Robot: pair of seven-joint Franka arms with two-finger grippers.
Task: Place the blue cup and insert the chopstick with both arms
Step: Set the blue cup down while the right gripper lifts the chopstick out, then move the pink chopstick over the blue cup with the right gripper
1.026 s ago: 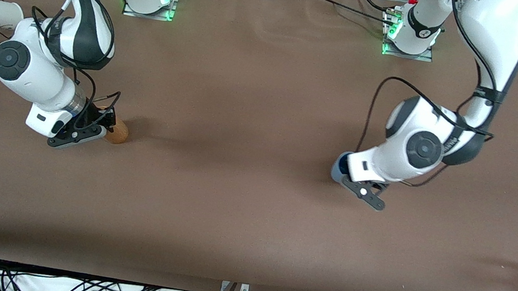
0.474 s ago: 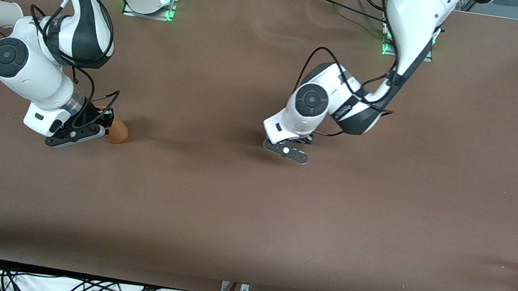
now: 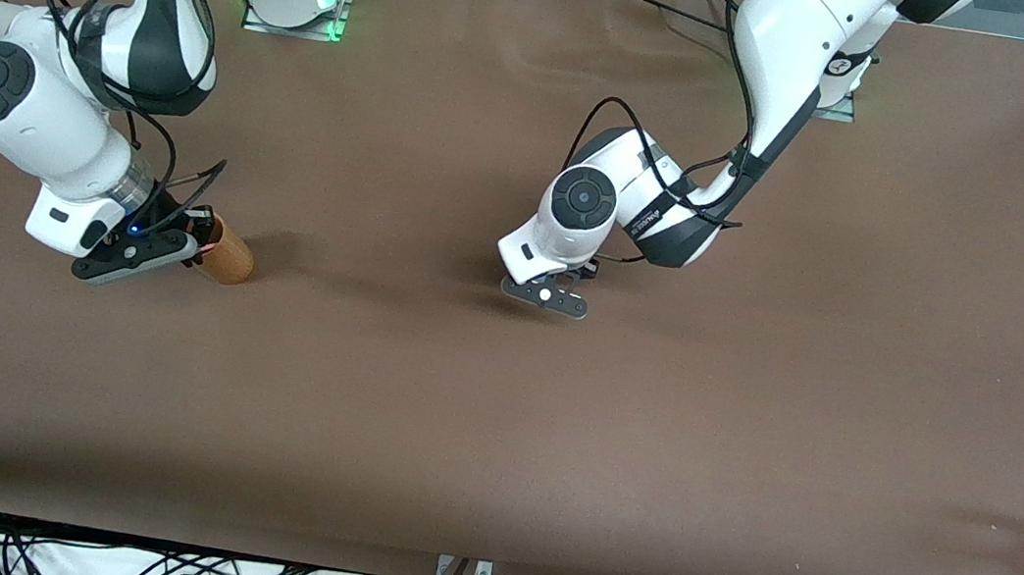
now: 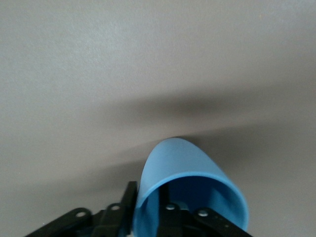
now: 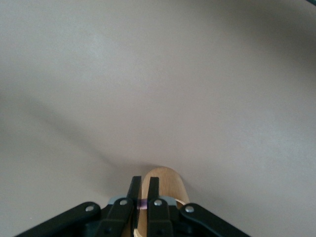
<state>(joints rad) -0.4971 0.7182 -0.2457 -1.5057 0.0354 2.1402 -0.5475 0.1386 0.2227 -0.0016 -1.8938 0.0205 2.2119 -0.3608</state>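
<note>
Over the middle of the bench: the left tool (image 3: 546, 296) hangs here, reached in from the left arm's base.
Left tool grip: opening to let go of the blue cup (image 4: 190, 195), one finger inside the mouth and one outside against the wall, as the left wrist view shows.
Blue cup: standing on the bench, being let go by the left tool, mouth turned toward the wrist camera; from the front it is hidden under the arm's wrist.
Bench (image 3: 753, 408): plain brown sheet, with the left tool's shadow lying on it beside the cup.
Toward the right arm's end: the right tool (image 3: 143, 251) sits at the tan wooden cup (image 3: 229, 256), which stands on the bench.
Right tool grip: fingers (image 5: 134, 190) drawn almost together, pinching something thin with a pinkish glint just above the tan cup's rim.
Chopstick (image 3: 205, 232): only its pinkish-red tip shows, at the right tool's fingers, at the tan cup's mouth.
</note>
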